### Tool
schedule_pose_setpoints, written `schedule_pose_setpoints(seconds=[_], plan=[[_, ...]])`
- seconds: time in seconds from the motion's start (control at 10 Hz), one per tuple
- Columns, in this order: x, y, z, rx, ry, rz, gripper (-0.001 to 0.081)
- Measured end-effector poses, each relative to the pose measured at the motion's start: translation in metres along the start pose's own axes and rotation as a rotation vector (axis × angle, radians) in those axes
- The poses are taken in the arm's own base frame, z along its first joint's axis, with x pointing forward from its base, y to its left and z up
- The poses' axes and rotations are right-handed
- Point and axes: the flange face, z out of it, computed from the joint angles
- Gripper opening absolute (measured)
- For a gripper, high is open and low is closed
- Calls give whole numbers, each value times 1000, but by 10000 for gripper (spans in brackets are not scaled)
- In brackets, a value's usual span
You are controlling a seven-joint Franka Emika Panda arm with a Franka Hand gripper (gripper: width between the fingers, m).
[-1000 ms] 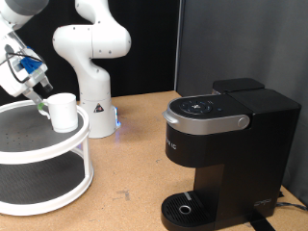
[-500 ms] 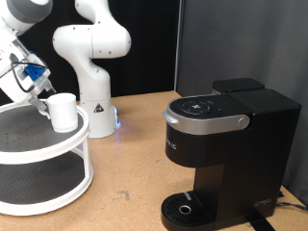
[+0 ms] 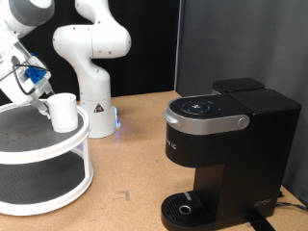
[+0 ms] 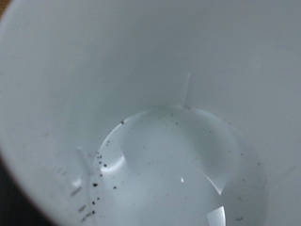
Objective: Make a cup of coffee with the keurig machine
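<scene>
We see the keurig machine at the exterior view's right, lid down. The cup stands on the white two-tier stand, dark specks inside. The gripper touches it; fingers fully open.

A white two-tier round stand sat at the exterior view's left on the brown worktop; its tiers were grey; a black backdrop hung behind; a blue light glowed at the base of the robot arm behind the stand.
</scene>
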Motion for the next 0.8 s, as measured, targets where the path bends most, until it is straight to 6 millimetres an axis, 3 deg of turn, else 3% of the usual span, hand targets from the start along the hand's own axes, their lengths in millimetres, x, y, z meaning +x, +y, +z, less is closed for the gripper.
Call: schedule_pose_setpoints(seconds=[0.2,0.3,0.4,0.5,0.6,0.7,0.8], plan=[[-1,1,1,-4,-3,3,518],[-1,1,1,-4,-5,5,518],[-1,2,2,-3,-6,7,370],[-1,2,2,-3,-6,7,370],[-1,2,2,-2,-6,8,192],[-1,1,1,6,-7,9,192],[0,0,-1,20,-9,10,63]])
